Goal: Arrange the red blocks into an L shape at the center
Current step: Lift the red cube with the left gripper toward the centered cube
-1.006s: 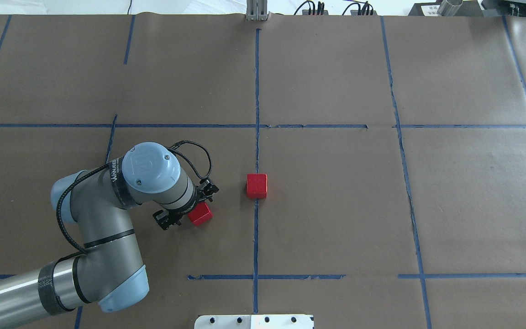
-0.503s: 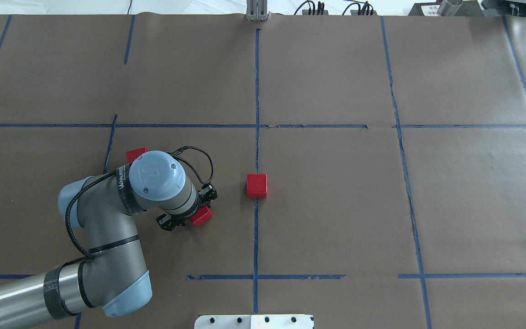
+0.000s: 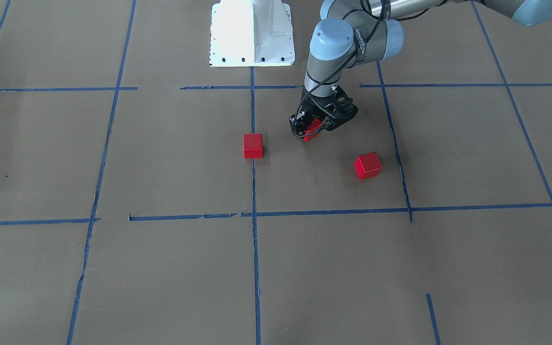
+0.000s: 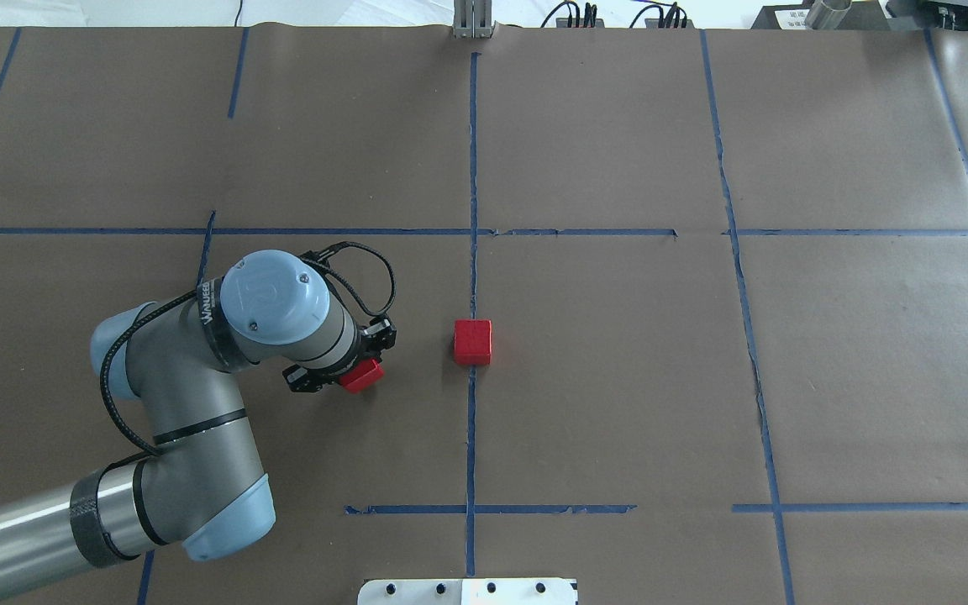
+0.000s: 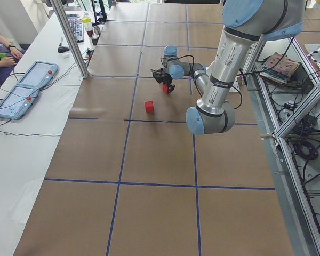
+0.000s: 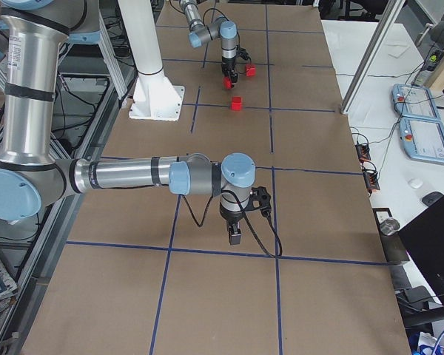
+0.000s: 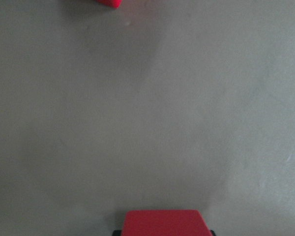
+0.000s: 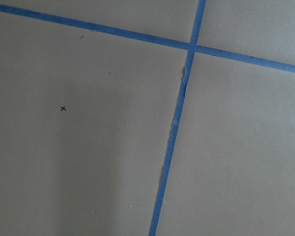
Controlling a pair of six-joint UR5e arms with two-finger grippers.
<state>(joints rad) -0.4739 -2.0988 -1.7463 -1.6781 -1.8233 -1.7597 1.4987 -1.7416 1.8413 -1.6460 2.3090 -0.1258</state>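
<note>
Since earlier frames: left gripper [image 4: 355,370], clamped on small glossy red cube [image 4: 364,376], shifted slightly toward table's far edge, cube carried along. Grey wrist housing [image 4: 276,298] swung back over second loose red cube [image 3: 368,165], hiding it overhead.

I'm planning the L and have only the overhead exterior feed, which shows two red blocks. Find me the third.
Observer: The front-facing view shows the third block alone on the paper. It lies to the robot's left of the left end effector. From overhead the left arm covers it.
Operator: Confirm the grasp.
Observer: The left wrist view shows the held block at the picture's bottom edge, with dark fingertips just showing at both its sides.
Operator: Report the right arm.
Observer: The exterior right view shows the right end effector over bare paper beside a blue tape line, far from every block. Whether it is open or shut, I cannot tell.
</note>
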